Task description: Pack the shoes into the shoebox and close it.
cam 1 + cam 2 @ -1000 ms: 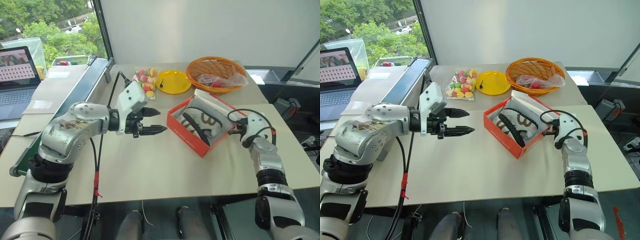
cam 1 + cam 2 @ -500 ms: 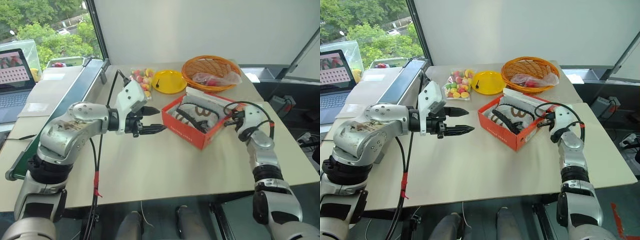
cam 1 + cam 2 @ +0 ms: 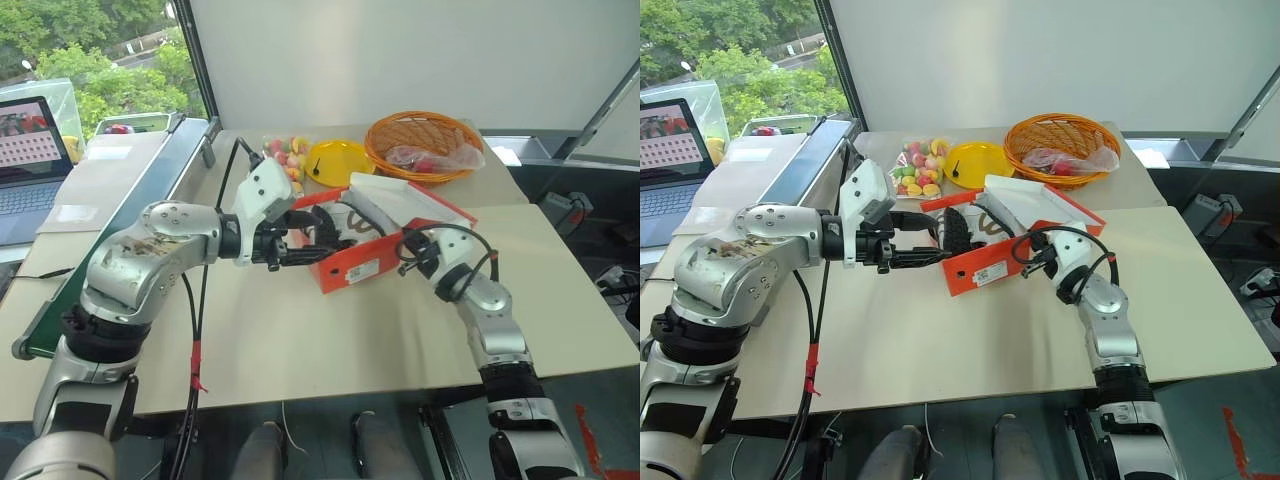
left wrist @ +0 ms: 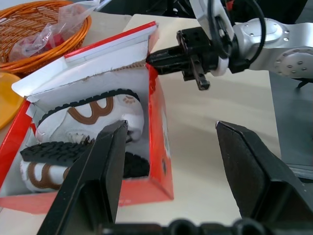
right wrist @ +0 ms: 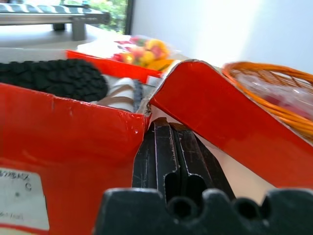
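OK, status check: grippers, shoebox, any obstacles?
Left gripper open at the shoebox's near end. Right gripper shut, tips at the box corner. Shoes inside, lid open. Nothing blocking it.

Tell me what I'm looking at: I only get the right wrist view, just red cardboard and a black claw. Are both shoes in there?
Observer: Yes, both shoes lie inside the shoebox, soles showing.
Operator: Where's the other claw?
Observer: The left claw stands open at the box's opposite end.
Operator: Is the lid shut?
Observer: No, the lid hangs open, tilted away from the box.
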Controlling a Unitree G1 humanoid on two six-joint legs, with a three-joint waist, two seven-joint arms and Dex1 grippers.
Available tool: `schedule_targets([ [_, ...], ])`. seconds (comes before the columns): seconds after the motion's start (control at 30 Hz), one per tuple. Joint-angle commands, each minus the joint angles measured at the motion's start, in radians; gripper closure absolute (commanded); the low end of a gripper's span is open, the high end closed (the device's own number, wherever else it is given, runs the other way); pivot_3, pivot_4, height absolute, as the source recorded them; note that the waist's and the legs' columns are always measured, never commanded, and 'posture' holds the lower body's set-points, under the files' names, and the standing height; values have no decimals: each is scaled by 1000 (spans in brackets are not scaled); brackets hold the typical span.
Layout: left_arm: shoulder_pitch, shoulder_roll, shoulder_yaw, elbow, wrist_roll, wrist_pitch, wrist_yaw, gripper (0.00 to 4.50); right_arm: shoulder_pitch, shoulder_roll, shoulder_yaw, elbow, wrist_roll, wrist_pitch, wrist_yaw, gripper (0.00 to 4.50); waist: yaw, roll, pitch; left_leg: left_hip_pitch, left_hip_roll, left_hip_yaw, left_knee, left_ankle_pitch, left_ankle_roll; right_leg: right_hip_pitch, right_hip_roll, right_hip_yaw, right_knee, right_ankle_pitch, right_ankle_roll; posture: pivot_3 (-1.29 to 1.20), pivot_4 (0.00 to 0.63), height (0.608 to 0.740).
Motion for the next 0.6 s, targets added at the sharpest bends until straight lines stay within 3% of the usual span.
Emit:
schedule_targets([
  [0.03, -29, -2, 11, -13, 7, -20, -4, 1432, 13, 14, -5, -89, 13, 21, -21, 4473, 1, 0, 0, 0, 0, 0, 0, 0, 0, 0, 0, 0, 0, 0, 0, 0, 150, 740],
  [0.37, -45, 2, 6, 8, 26, -37, -29, 1432, 179, 106, -61, -205, 103, 202, -123, 4473, 10, 0, 0, 0, 0, 0, 0, 0, 0, 0, 0, 0, 0, 0, 0, 0, 150, 740],
  [0.6, -65, 22, -15, 32, 40, -58, -81, 1432, 261, 130, -117, -158, 104, 228, -204, 4473, 16, 0, 0, 1, 0, 0, 0, 0, 0, 0, 0, 0, 0, 0, 0, 0, 150, 740],
])
